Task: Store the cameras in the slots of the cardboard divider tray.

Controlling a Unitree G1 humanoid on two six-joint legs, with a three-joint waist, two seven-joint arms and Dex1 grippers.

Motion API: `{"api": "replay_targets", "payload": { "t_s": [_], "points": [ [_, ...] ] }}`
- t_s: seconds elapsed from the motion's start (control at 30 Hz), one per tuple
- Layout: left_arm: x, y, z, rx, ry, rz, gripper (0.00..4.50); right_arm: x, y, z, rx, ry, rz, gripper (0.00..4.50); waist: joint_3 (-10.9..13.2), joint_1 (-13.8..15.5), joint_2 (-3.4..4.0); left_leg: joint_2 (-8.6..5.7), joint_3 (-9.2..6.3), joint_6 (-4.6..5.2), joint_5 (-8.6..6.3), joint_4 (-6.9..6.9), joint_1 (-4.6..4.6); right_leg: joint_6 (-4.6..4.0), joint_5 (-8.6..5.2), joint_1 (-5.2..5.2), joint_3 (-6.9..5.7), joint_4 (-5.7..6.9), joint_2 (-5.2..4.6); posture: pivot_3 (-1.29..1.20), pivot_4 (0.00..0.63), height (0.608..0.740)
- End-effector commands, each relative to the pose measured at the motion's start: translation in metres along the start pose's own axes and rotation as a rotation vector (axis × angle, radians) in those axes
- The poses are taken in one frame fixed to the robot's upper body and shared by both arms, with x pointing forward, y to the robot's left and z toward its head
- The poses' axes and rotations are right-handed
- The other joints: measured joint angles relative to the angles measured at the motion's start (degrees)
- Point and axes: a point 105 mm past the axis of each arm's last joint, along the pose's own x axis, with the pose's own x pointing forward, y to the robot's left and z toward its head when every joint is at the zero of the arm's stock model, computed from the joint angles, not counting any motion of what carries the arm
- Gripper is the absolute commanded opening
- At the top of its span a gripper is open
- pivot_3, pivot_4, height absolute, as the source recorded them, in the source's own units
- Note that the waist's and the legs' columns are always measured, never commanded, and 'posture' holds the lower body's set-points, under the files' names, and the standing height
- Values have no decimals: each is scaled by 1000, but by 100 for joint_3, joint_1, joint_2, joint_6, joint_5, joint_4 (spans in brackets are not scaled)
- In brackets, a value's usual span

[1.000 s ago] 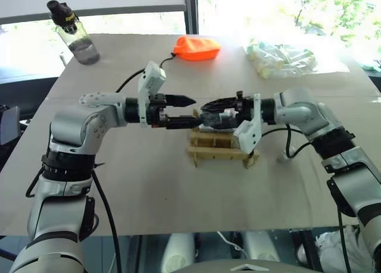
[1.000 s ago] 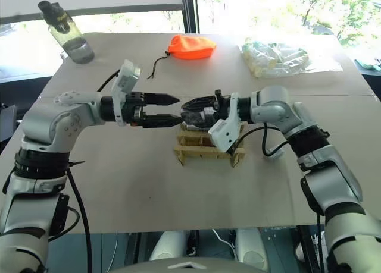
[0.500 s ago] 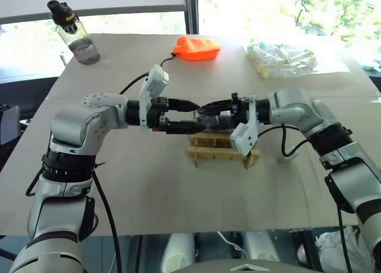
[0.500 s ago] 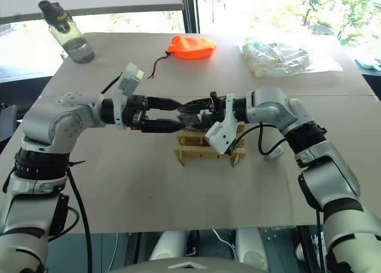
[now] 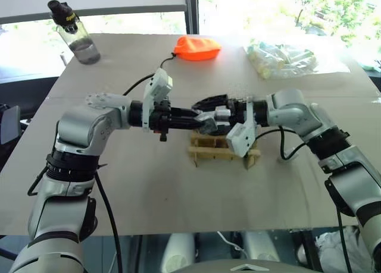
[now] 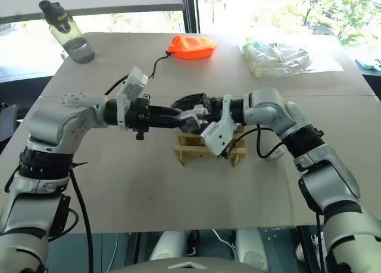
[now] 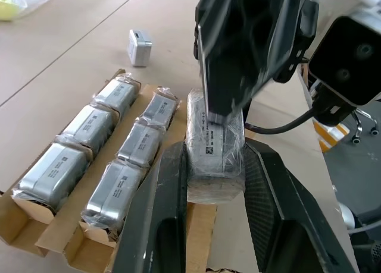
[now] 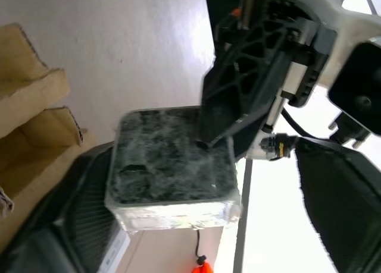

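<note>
– Left claw (image 7: 214, 173)?
– Clamped on a camera (image 7: 213, 136), one finger on each long side. Held in the air over the tray (image 5: 219, 149), near its left end.

– Right claw (image 6: 189, 111)?
– Apart. Meets the left one tip to tip from the other side. One finger (image 8: 77, 195) lies against the camera's underside, the other (image 8: 342, 207) stands well clear of it.

– And the rest, biggest first?
– Table (image 5: 178, 190): tan, broad, bearing everything. Then the tray, at mid-table below both claws, cardboard, split into rows.

– Filled?
– Partly. Two rows of wrapped cameras (image 7: 89, 127), three to a row, lying flat and snug in their slots. The held one hangs just beside the nearer row, above the tray's edge.

– Farther back?
– Clear bag (image 5: 284, 57) of pale items at the far right. Bottle (image 5: 76, 35) with a dark cap at the far left, upright. Orange pouch (image 5: 197, 47) between them, its cord trailing toward the left arm.

– Anything smaller?
– One pale block (image 7: 139, 47) loose on the table, past the tray and apart from it. Too small to tell what it is.
</note>
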Motion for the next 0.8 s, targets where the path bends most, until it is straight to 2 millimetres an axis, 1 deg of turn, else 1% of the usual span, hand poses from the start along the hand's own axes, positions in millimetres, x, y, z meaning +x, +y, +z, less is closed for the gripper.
{"api": "replay_targets", "payload": {
  "t_s": [0.03,0.1,0.13,0.17,0.23,0.27,0.3,0.37,0.4,0.5,0.57,0.6,0.67,0.73,0.8],
  "points": [
    [-4,2,13,97,-14,11,745,-18,-19,5,103,-7,-99,4500,0,9,0,0,0,0,0,0,0,0,0,1,0,-1,-1,0,150,726],
    [-6,4,14,136,-19,12,745,-29,-18,5,221,2,-128,4500,0,11,0,-1,0,0,0,1,-1,0,0,1,-1,-1,-2,0,150,726],
    [-7,4,15,157,-22,10,745,-36,-13,5,296,7,-118,4500,0,9,0,-1,0,1,0,1,0,0,0,1,0,-1,-2,0,150,726],
    [-8,4,15,167,-24,7,745,-44,-7,5,387,14,-113,4500,0,14,0,-1,-1,1,0,2,0,0,0,2,-1,-1,-2,0,150,726],
    [-10,-1,17,177,-43,-31,745,-61,-1,8,650,-5,-165,4500,0,59,-1,-1,-9,1,-1,2,-1,0,0,6,-2,-3,-3,0,150,726],
    [-11,-2,17,183,-52,-41,745,-74,5,11,806,-26,-190,4500,0,71,-1,0,-16,2,-1,2,-3,0,0,10,-3,-8,-4,0,150,726],
    [-11,-3,17,188,-56,-46,745,-82,8,16,908,-46,-199,4500,1,91,0,-1,-14,2,-1,2,-6,0,0,9,-3,-9,-4,0,150,726],
    [-10,0,13,207,-38,-27,745,-95,19,26,1035,-61,-168,4500,1,119,-1,-1,-13,3,-2,2,-5,0,0,9,-3,-9,-6,0,150,726],
    [-10,1,9,221,-21,-24,745,-104,29,30,1121,-55,-158,4500,0,130,0,-2,-13,4,-2,3,-4,0,0,9,-5,-9,-5,0,150,726],
    [-9,3,3,251,6,-18,745,-122,48,41,1282,-46,-154,4500,0,141,-2,-3,-9,7,-4,1,8,0,0,17,-8,-8,2,0,150,726],
    [-7,5,-1,271,24,-12,745,-134,58,42,1345,-19,-192,4500,0,145,-3,-5,-8,8,-4,2,11,0,0,18,-5,-8,8,0,150,726],
    [-5,6,-4,280,34,-12,745,-153,71,39,1405,18,-245,4500,0,148,-3,-5,-7,9,-4,3,12,0,0,19,-3,-8,10,0,150,726],
    [-2,6,-9,291,43,-14,745,-181,88,37,1465,72,-324,4500,-3,182,-9,-8,-9,10,-4,4,11,1,-1,23,-4,-10,11,0,150,726],
    [0,7,-12,298,49,-13,745,-203,98,38,1524,93,-398,4500,-2,190,-9,-7,-6,12,-5,6,10,2,0,24,-3,-13,8,0,150,726],
    [1,7,-15,300,51,-12,745,-224,113,40,1549,141,-440,4500,-3,182,-10,-8,-2,15,-7,7,10,5,2,24,3,-15,8,0,150,726]
  ]
}}
